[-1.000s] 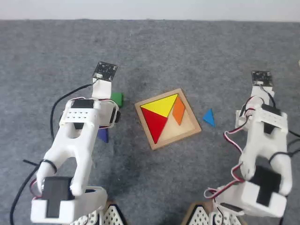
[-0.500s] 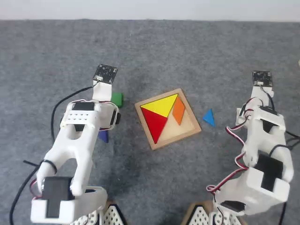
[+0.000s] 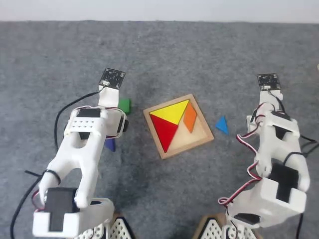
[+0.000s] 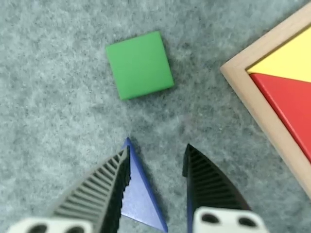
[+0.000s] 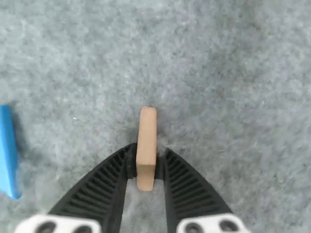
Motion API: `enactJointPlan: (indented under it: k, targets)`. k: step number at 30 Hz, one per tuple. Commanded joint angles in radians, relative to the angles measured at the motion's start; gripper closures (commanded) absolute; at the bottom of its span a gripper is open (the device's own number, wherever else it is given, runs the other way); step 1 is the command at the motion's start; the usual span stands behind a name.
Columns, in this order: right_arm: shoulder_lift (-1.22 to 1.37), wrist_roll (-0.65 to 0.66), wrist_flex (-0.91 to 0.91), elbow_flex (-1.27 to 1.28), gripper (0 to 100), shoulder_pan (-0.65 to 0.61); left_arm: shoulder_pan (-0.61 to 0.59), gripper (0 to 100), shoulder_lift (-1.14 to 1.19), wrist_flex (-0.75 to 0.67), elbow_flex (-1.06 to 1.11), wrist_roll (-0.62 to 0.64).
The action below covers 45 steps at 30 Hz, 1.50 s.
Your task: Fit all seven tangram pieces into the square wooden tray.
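The square wooden tray (image 3: 199, 133) lies mid-table and holds a yellow triangle (image 3: 169, 112), a red triangle (image 3: 165, 132) and an orange parallelogram (image 3: 190, 117). A green square (image 3: 124, 105) sits to the tray's left, and a small blue triangle (image 3: 222, 124) to its right. In the left wrist view my left gripper (image 4: 156, 155) is open just above the carpet, with a dark blue triangle (image 4: 138, 194) between its fingers; the green square (image 4: 140, 65) lies just ahead. My right gripper (image 5: 147, 151) is shut on a tan wooden piece (image 5: 146, 141) held on edge over the carpet, beside the blue triangle (image 5: 7, 150).
Grey carpet covers the table. The tray's corner (image 4: 243, 82) is close beside the left gripper. The left arm (image 3: 84, 144) hides most of the dark blue triangle (image 3: 110, 145) from above. The right arm (image 3: 274, 144) stands right of the small blue triangle.
The right arm has shifted a little to the left, toward the tray. The left arm has barely moved.
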Motion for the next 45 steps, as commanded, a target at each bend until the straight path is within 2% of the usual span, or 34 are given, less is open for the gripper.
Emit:
enactJointPlan:
  k: [1,4,8,11,14,19,23,33,40,45]
  targets:
    - [-0.071,0.006,0.090,-0.066,99.1,-0.024,-0.006,83,-0.046,-0.020,-0.008,-0.002]
    - [-0.179,0.006,0.197,-0.077,99.1,-0.068,-0.006,83,-0.046,-0.023,-0.008,-0.002]
    - [-0.361,-0.002,0.357,-0.075,99.1,-0.219,-0.008,83,-0.046,-0.025,-0.005,-0.002]
    - [-0.464,-0.115,0.427,-0.072,99.1,-0.355,-0.005,83,-0.046,-0.035,0.007,-0.002]
    - [-0.492,-0.232,0.444,-0.071,99.1,-0.484,-0.003,83,-0.046,-0.040,0.007,-0.002]
    - [-0.394,-0.328,0.389,-0.075,99.1,-0.642,-0.008,83,-0.046,-0.040,0.008,-0.002]
    - [-0.282,-0.339,0.309,-0.084,99.1,-0.680,-0.008,83,-0.046,-0.040,0.008,-0.002]
    - [-0.067,-0.342,0.294,-0.245,99.1,-0.687,-0.009,83,-0.046,-0.040,0.007,-0.003]
    - [0.062,-0.347,0.306,-0.298,99.0,-0.702,-0.009,83,-0.046,-0.041,0.005,-0.009]
    - [0.068,-0.347,0.394,-0.358,98.8,-0.742,-0.008,83,-0.046,-0.041,0.005,-0.009]
